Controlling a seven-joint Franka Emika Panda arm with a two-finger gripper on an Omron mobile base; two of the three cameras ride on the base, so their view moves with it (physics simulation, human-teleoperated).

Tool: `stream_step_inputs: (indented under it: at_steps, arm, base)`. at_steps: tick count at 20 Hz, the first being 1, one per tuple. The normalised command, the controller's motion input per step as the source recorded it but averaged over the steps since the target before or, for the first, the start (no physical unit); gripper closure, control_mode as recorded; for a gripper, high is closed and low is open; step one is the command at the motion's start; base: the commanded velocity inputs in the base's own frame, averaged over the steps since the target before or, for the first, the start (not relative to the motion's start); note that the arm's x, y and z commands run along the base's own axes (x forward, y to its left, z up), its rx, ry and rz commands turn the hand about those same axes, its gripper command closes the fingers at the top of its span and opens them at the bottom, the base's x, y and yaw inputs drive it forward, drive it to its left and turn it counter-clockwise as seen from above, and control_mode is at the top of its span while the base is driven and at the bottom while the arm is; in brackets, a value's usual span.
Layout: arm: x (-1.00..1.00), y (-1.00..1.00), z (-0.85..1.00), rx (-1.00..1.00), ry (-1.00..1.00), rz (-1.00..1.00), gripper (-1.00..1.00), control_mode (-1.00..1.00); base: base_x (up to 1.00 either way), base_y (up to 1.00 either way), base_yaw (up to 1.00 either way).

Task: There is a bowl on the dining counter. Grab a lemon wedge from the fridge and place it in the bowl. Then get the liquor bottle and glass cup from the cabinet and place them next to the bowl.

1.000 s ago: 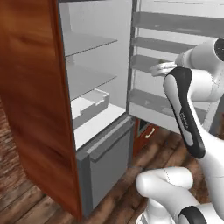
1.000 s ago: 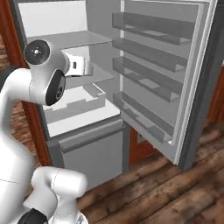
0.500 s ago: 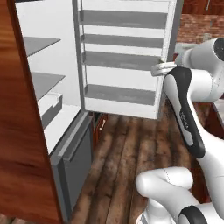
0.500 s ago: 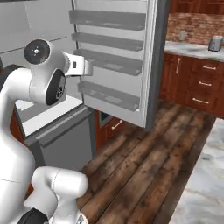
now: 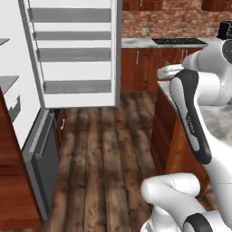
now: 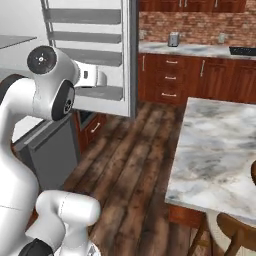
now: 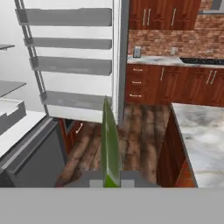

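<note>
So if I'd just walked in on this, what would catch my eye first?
Probably the fridge standing wide open on the left, its door shelves bare. Next, in the hand view, a thin green lemon wedge pinched upright in the gripper. Then the marble-topped dining counter to the right, across the wood floor.

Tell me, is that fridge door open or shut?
Open. The fridge door stands swung wide, its inner grey racks facing the room, white shelves visible beside it.

arm: raised, elbow bent | hand (image 7: 110, 181): level, facing forward | fingers: clamped on a thin green wedge
</note>
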Motion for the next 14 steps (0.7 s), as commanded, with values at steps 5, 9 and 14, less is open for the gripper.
stream_step_inputs:
  at_steps: [5,9,14]
  arm:
    - [0.0,0.0,0.0,0.0,0.0,0.0,1.0,1.0]
    - [0.0,0.0,0.0,0.0,0.0,0.0,1.0,1.0]
    - [0.0,0.0,0.0,0.0,0.0,0.0,1.0,1.0]
  base:
    - [-0.89,-0.47,-0.39]
    - [-0.32,-0.88,-0.3]
    - [0.03,-1.0,-0.16]
